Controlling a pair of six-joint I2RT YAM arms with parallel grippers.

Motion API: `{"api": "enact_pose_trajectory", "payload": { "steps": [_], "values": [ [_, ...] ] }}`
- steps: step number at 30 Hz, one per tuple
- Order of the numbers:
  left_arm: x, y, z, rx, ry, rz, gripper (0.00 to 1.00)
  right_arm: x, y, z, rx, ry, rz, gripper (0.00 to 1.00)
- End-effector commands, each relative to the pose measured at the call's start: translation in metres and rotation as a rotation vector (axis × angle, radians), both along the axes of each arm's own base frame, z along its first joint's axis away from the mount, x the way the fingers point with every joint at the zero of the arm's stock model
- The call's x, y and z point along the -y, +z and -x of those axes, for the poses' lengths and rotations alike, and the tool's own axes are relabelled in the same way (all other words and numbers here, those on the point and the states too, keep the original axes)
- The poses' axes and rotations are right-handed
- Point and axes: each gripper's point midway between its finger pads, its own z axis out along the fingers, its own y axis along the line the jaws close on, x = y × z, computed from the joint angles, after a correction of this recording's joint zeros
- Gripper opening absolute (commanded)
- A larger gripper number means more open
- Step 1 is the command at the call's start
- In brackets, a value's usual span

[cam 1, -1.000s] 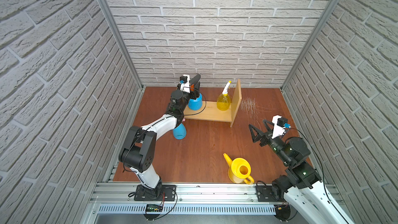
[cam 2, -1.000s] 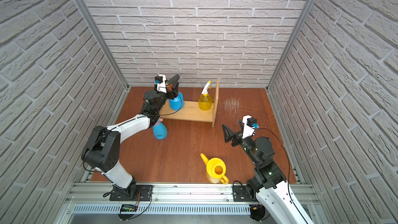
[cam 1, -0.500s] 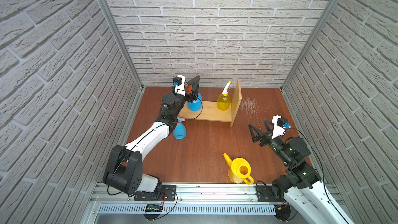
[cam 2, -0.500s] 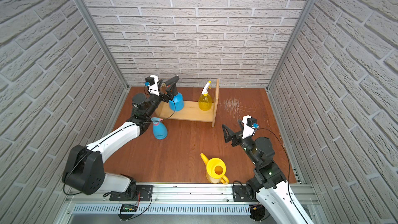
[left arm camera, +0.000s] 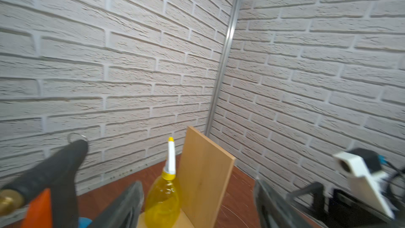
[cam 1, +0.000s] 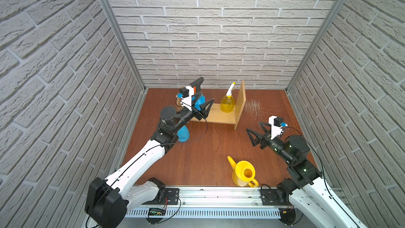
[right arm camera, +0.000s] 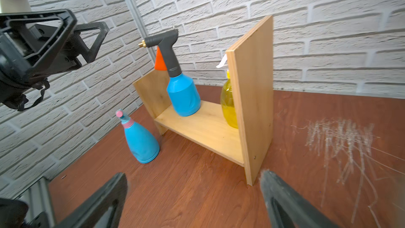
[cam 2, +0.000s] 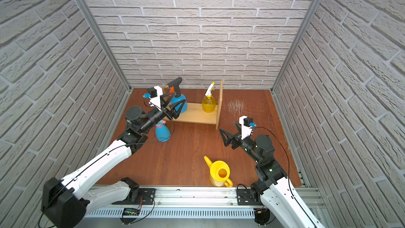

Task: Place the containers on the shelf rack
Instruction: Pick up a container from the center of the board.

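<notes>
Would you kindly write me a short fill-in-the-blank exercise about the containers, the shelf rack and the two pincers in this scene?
1. The shelf rack holds the blue pressure sprayer and a spray bottle coloured ____.
2. The sprayer's trigger is ____.
3. The slim light-blue spray bottle beside the rack has a tip coloured ____.
4. The left pincer and the right pincer both have their jaws ____.

Missing words: yellow; orange; pink; open.

Yellow bottle (right wrist view) seemingly half hidden.
</notes>
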Motion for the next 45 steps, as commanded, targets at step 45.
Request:
{"api": "enact_pose_trajectory", "payload": {
  "steps": [45],
  "values": [
    [-0.158, -0.062, 0.111, -0.086, 0.48, 0.276, 0.98, -0.286, -0.018, -0.012, 0.116, 0.658, 0.319, 0.99]
  ]
}}
